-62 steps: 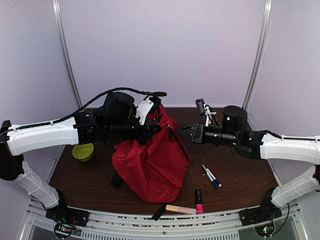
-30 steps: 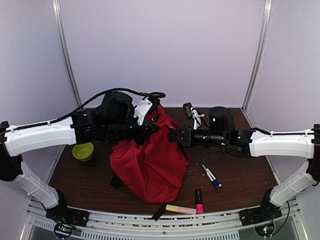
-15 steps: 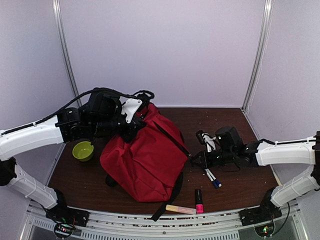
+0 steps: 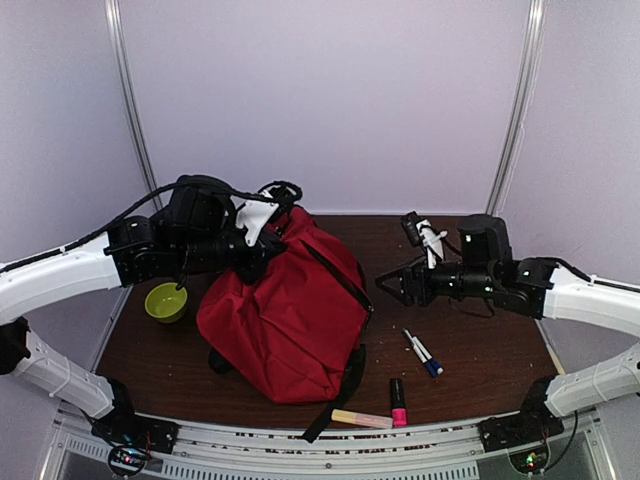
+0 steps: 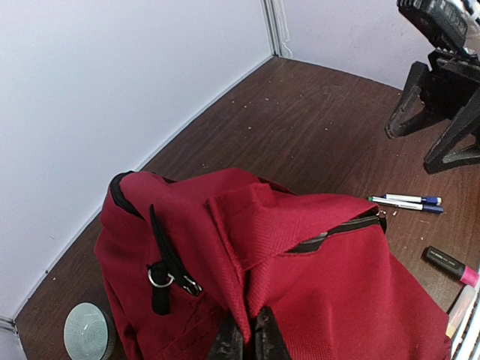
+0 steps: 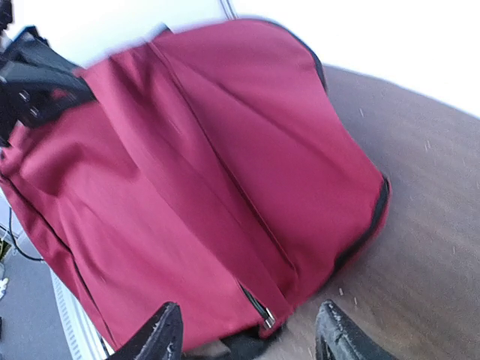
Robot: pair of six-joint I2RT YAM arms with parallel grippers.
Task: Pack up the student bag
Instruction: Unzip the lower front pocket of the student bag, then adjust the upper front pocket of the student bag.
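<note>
The right claw (image 4: pixel 392 287) has drawn back from the red bag (image 4: pixel 285 320) and spread its jaws, empty, so the bag, slumped on the table (image 4: pixel 480 345), lies to its left, top fabric pinched tight by the nearer left claw (image 5: pixel 242 346).

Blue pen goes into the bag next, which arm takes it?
Right. The right gripper is open and empty, and hangs just beyond the blue pen. The left gripper is shut on the top fabric of the student bag, so it is busy.
</note>
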